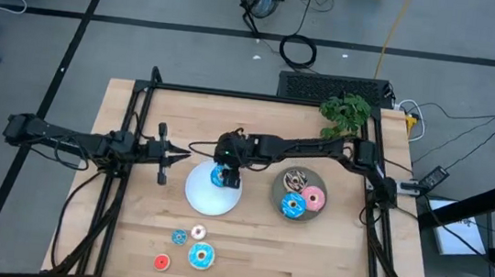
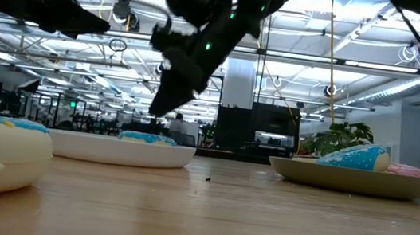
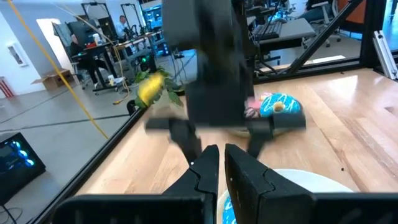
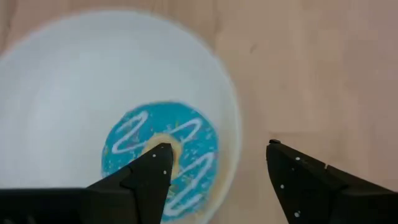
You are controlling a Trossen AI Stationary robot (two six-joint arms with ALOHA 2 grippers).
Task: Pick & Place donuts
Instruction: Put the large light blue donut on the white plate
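Over the white plate [image 1: 209, 194] at the table's centre, my high view shows the right gripper [image 1: 223, 175] hanging above a blue donut [image 1: 221, 176] that lies near the plate's one o'clock edge. The left gripper [image 1: 175, 156] waits just off the plate's ten o'clock side. At three o'clock from the white plate sits the grey plate [image 1: 299, 213], carrying a brown sprinkled donut [image 1: 296, 180], a pink donut [image 1: 313, 199] and another blue one [image 1: 292, 207]. Toward six o'clock, loose on the wood, I see a small blue donut [image 1: 179, 236], a small white donut [image 1: 198, 233], a larger blue-rimmed donut [image 1: 201, 256] and a small red donut [image 1: 161, 261].

In the low view, the right gripper hovers clear above the white plate [image 2: 122, 150].

From the left wrist view, I see the left gripper's fingers [image 3: 245, 174] pressed nearly together, holding nothing.

From the right wrist view, the right gripper's fingers [image 4: 149, 174] stand wide apart over the blue donut [image 4: 163, 158], gripping nothing.
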